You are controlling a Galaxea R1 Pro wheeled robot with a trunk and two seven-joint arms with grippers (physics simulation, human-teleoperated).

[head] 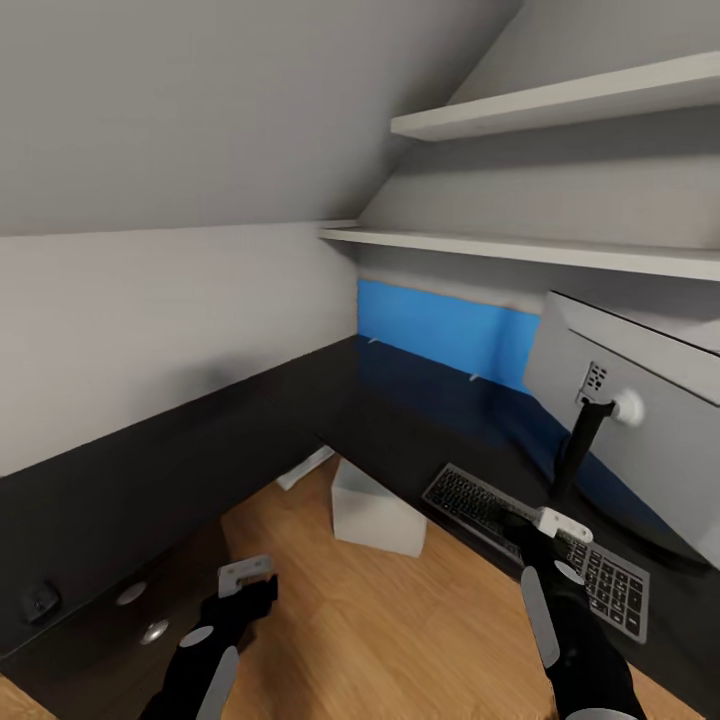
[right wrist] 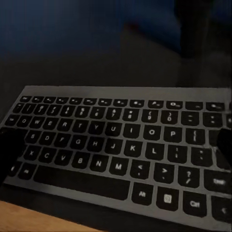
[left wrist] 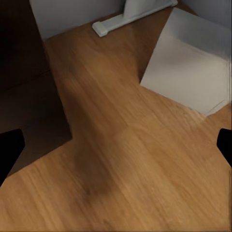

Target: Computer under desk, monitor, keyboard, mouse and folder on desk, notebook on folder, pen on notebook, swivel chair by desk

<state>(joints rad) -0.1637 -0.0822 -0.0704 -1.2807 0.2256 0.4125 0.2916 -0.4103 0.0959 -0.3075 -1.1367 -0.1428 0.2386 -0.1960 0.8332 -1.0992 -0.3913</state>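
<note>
Keyboard [head: 540, 535] flat on the glossy black desk [head: 400, 420], just in front of the monitor's slim stand [head: 578, 450], its middle partly hidden behind the right gripper [head: 545, 530]; in the right wrist view keys [right wrist: 121, 145] legible, finger tips [right wrist: 9, 150] blurred at both edges, wide apart, holding nothing. Monitor [head: 640, 420] seen from the back, cut off at the frame edge. White-grey computer [head: 375, 510] on the wood floor [head: 400, 620] beneath the desk. Left gripper [head: 245, 590] above the floor, jaws spread, nothing between them
</note>
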